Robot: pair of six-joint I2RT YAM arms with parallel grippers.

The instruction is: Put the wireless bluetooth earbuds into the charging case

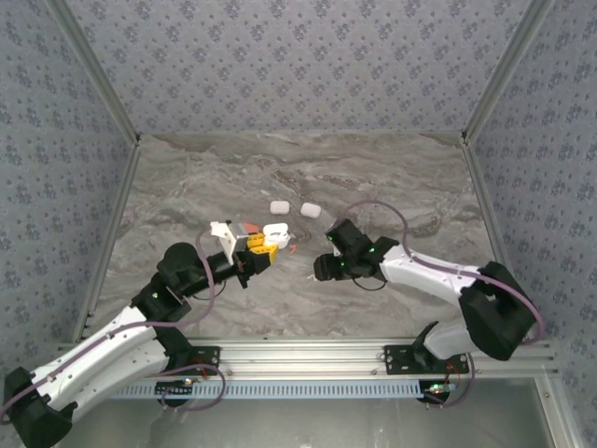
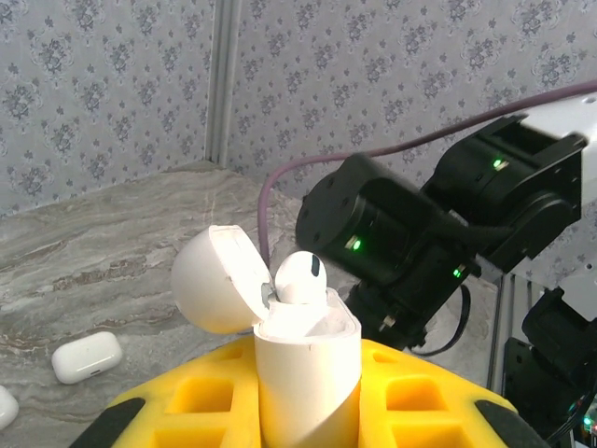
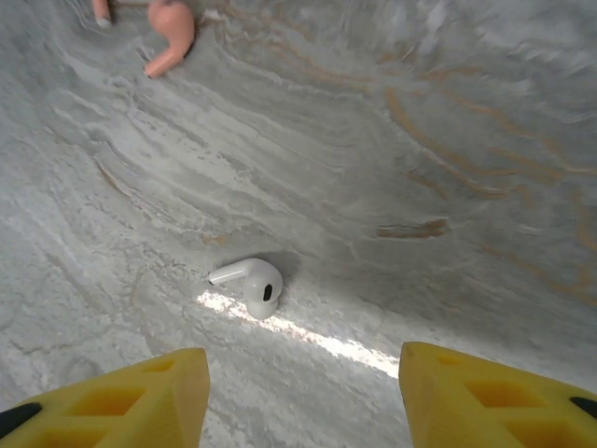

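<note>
My left gripper [image 2: 308,387] is shut on an upright white charging case [image 2: 306,359] with its lid [image 2: 213,280] swung open to the left. One white earbud [image 2: 298,276] stands in the case's left slot, head up. From above, that gripper [image 1: 260,248] and the case [image 1: 275,232] sit left of centre. My right gripper [image 3: 303,359] hovers open over the marble, its yellow fingers [image 3: 131,399] wide apart. A loose white earbud [image 3: 250,285] lies just beyond them, stem pointing left. Two coral earbuds [image 3: 169,28] lie farther off at the upper left.
Two closed white cases [image 1: 279,206] [image 1: 311,210] rest side by side behind the grippers; one of them [image 2: 87,357] also lies at the lower left of the left wrist view. The right arm's black wrist [image 2: 410,247] is close behind the held case. Patterned walls enclose the table.
</note>
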